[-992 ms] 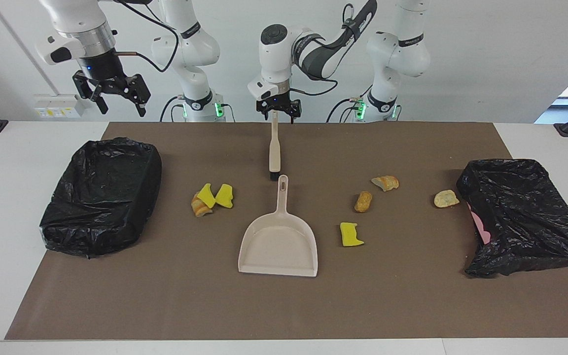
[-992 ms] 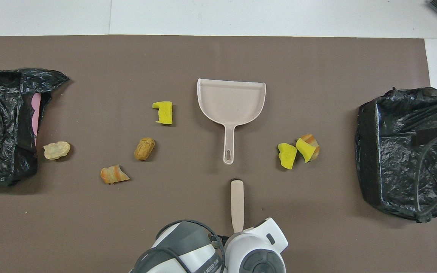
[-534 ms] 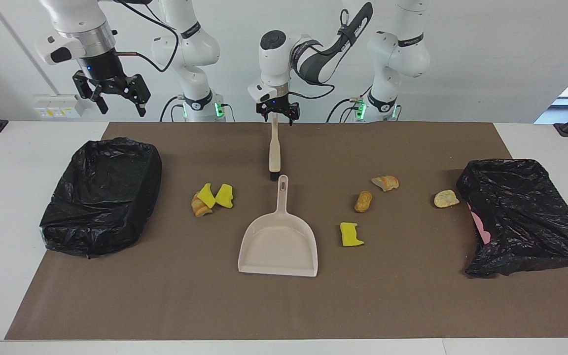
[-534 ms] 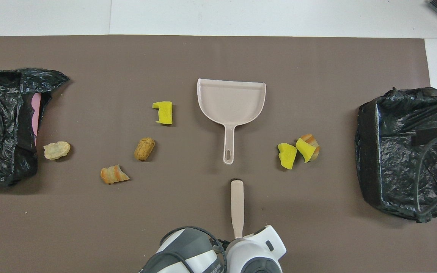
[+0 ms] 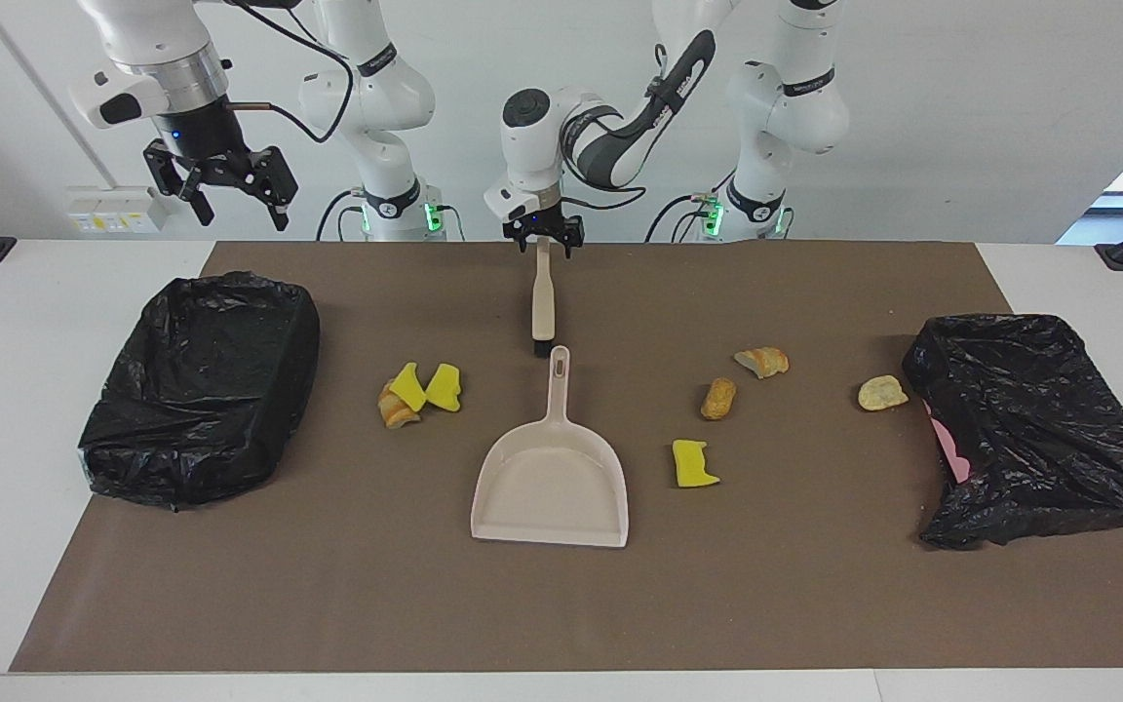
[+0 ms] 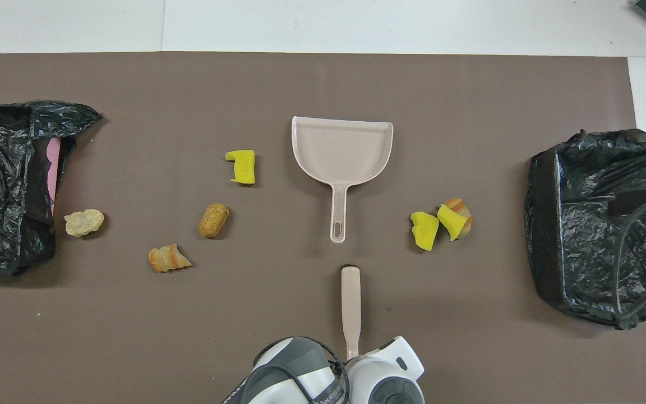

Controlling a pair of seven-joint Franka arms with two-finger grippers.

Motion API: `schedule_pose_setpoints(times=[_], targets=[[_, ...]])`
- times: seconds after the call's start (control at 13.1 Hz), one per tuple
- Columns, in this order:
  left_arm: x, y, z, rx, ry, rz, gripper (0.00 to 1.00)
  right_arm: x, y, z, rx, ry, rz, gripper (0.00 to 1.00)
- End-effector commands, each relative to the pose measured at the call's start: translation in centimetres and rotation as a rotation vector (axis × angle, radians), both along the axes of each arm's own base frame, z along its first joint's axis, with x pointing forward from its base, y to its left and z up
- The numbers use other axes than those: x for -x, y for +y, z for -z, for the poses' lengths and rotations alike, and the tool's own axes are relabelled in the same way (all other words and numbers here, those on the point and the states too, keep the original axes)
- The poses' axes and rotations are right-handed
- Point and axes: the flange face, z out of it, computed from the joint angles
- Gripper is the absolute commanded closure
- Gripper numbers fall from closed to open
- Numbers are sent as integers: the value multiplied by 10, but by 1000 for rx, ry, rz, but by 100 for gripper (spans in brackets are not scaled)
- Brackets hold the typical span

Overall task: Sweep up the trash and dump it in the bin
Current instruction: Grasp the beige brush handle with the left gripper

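Several scraps of trash lie on the brown mat. Two yellow pieces (image 5: 444,386) and a bread chunk (image 5: 392,409) cluster toward the right arm's end. A yellow piece (image 5: 693,464), a brown chunk (image 5: 717,398), a bread piece (image 5: 762,362) and a pale scrap (image 5: 881,392) lie toward the left arm's end. The beige dustpan (image 5: 550,487) lies mid-mat, and the brush (image 5: 543,302) lies just nearer the robots. My left gripper (image 5: 543,242) is open and straddles the brush handle's end. My right gripper (image 5: 226,195) waits open, high over a black-bagged bin (image 5: 133,429).
A second black-bagged bin (image 5: 1059,487) sits at the left arm's end, pink showing at its opening beside the pale scrap (image 6: 83,222). From above, the dustpan (image 6: 342,148) has its mouth turned away from the robots, in line with the brush (image 6: 350,303).
The left gripper has come down and drawn toward the robots, onto the end of the brush handle. Brush, dustpan, trash and the right arm have not moved.
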Motion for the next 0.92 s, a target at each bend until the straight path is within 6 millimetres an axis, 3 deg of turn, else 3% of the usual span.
schedule_pose_setpoints(times=[0.0,0.08,0.46,0.61,0.84], targets=[[2,0,-3,3,-6,-37,48,4,-4,-2,-5,16,-17,0],[2,0,-4,7,-8,-37,73,4,-5,-2,-6,16,-15,0],[-4,6,-19,-6,-7,-48,97,5,-4,-3,-5,15,-17,0],[-1,16,-32,-47,5,-31,100,4,-4,-2,-5,16,-15,0],[-7,49,-63,-151,11,-46,100,7,7,-1,-4,39,-27,0]])
